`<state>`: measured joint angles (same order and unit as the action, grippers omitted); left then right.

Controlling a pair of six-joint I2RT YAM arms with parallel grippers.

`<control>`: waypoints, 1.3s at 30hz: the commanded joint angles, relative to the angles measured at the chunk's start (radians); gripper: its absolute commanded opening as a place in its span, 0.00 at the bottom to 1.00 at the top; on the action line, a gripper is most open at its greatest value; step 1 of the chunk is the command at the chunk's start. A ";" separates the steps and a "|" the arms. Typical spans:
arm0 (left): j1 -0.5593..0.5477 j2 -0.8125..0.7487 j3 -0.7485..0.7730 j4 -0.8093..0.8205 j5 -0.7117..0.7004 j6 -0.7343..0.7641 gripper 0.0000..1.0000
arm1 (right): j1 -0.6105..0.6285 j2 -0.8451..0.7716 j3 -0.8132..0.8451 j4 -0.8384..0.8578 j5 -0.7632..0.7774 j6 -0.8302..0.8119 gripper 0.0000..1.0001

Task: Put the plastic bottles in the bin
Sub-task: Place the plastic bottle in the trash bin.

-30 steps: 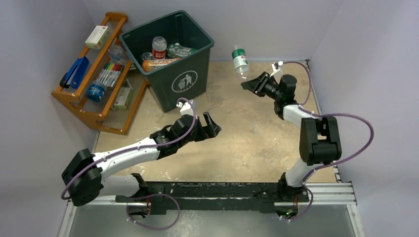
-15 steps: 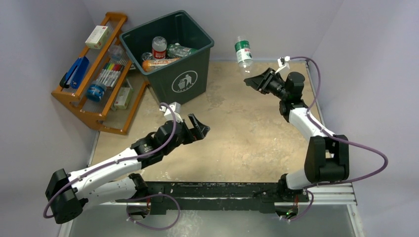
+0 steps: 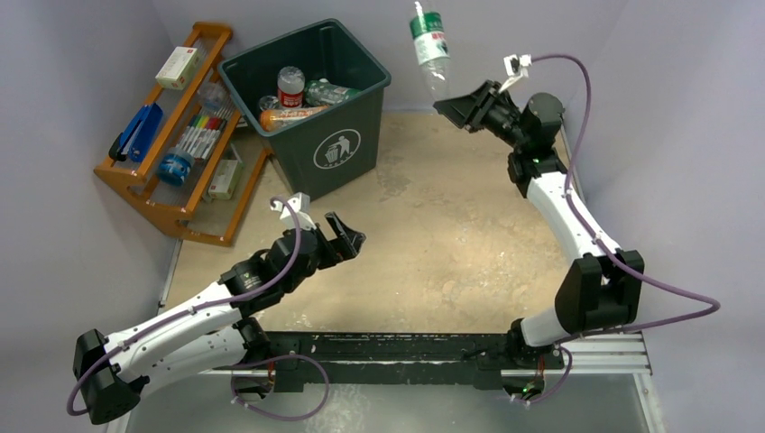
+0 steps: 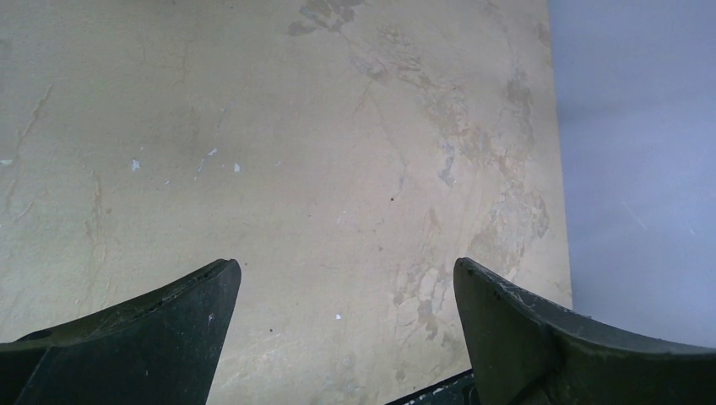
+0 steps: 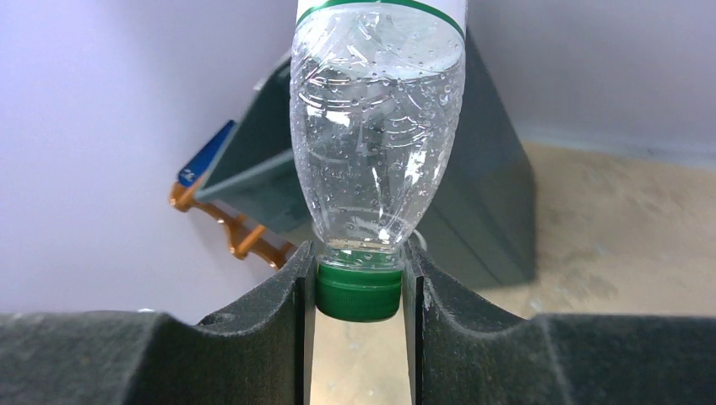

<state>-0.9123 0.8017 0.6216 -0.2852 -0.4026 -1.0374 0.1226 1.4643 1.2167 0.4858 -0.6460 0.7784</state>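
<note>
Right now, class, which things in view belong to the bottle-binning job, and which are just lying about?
Job: green-labelled bottle, pinched at its cap by the right arm's fingers; bin; bottles already inside it.
Lying about: orange rack, markers, white box.

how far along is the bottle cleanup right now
Done: several bottles lie inside the bin. In hand: the right gripper pinches a clear green-labelled bottle by its green cap, held aloft right of the bin, not yet over it. The left gripper is open and empty above the table. Left: carry that bottle over the bin and release; no other loose bottle shows on the table.
</note>
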 commanded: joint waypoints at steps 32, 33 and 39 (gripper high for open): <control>0.195 0.159 0.232 -0.220 -0.268 0.041 0.99 | 0.274 0.818 1.151 -0.064 -0.057 -0.119 0.28; 0.201 0.165 0.235 -0.214 -0.266 0.043 0.99 | 0.275 0.824 1.153 -0.066 -0.054 -0.125 0.28; 0.258 0.210 0.239 -0.149 -0.206 0.054 0.99 | 0.287 0.863 1.194 -0.122 -0.030 -0.182 0.42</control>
<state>-0.6857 0.9894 0.8169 -0.5064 -0.6323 -1.0126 0.3935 2.3154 2.3497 0.3824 -0.6910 0.6468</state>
